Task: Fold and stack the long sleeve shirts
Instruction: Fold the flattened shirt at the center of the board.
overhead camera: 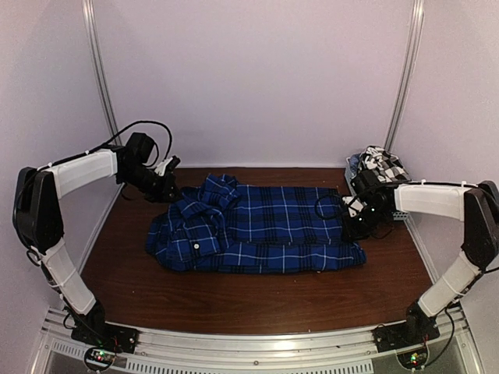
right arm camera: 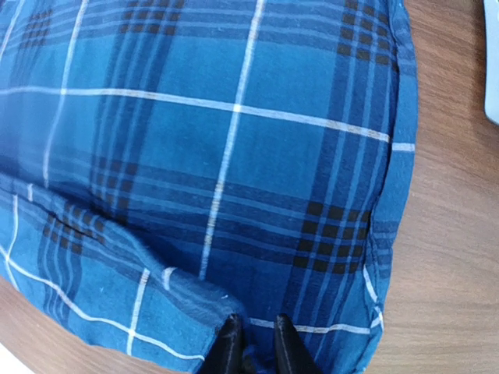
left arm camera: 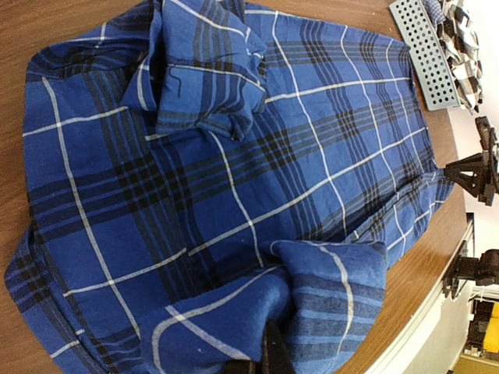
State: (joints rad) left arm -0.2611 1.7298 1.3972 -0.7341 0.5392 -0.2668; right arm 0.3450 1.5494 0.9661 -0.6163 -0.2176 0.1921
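Note:
The royal-blue plaid shirt [overhead camera: 261, 227] lies spread on the brown table [overhead camera: 234, 300], collar to the left, partly folded. My left gripper [overhead camera: 167, 185] is at its far-left edge. In the left wrist view a bunched fold of the shirt [left arm camera: 234, 179] drapes over my left gripper [left arm camera: 269, 347], which is shut on it. My right gripper [overhead camera: 358, 226] is at the shirt's right end. In the right wrist view my right gripper [right arm camera: 257, 343] pinches the hem of the shirt [right arm camera: 234, 156]. The black-and-white check shirt [overhead camera: 383, 164] sits heaped in the basket.
The small grey slotted basket [overhead camera: 351, 173] stands at the back right by the wall and also shows in the left wrist view [left arm camera: 425, 51]. White walls close in the back and both sides. Bare table lies in front of the shirt.

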